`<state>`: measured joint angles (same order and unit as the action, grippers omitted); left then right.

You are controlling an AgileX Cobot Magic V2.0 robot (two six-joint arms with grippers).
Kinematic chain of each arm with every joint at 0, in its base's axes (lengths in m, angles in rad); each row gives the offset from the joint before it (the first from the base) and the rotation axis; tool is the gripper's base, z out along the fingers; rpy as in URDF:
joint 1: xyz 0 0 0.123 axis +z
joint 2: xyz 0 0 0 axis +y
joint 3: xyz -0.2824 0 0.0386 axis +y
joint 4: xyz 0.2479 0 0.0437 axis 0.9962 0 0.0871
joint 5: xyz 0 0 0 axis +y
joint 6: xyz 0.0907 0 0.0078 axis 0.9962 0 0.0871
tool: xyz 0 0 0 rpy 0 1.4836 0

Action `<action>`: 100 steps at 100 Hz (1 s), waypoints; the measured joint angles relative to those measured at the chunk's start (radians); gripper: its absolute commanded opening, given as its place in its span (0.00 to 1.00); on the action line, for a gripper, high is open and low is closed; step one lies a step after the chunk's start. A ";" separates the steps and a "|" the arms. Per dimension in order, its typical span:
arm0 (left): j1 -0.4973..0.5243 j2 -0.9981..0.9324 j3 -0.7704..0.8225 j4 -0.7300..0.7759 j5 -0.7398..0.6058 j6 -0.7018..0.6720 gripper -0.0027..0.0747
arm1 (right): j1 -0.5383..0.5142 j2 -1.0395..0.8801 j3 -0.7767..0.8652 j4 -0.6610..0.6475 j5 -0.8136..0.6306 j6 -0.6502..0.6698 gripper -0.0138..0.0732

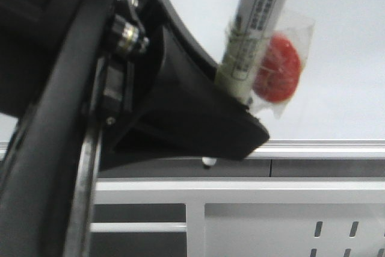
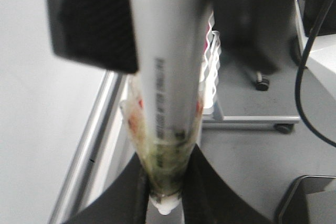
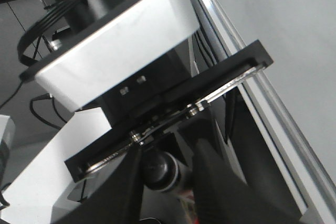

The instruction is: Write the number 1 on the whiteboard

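Gripping white cylindrical marker pen [image 2: 165, 93] between black fingers [image 2: 123, 198]: left gripper [image 2: 165, 203], jaws clamped on taped lower barrel, pen end protruding below. Front view: same pen [image 1: 261, 16] rising from left gripper [image 1: 231, 97], red disc in clear wrap [image 1: 278, 67] attached alongside. Behind: pale grey-white glossy whiteboard [image 1: 343, 58], silver aluminium rail [image 1: 325, 148] along lower edge; no stroke visible on board. Right gripper [image 3: 163, 182]: fingers around dark cylindrical part; clamped or not, cannot tell.

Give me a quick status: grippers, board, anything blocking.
Left gripper shut on marker. Right gripper: cannot tell. Whiteboard shows no stroke. Nothing seen blocking.
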<state>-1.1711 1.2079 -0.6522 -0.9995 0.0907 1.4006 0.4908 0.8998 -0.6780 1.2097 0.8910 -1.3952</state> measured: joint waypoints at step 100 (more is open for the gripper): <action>0.000 -0.421 0.170 -0.362 -0.102 0.032 0.53 | 0.000 -0.309 0.001 -0.249 -0.111 0.019 0.08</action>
<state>-1.1711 0.7866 -0.4825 -1.3613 -0.0109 1.4326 0.4908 0.5903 -0.6768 0.9604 0.7798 -1.3761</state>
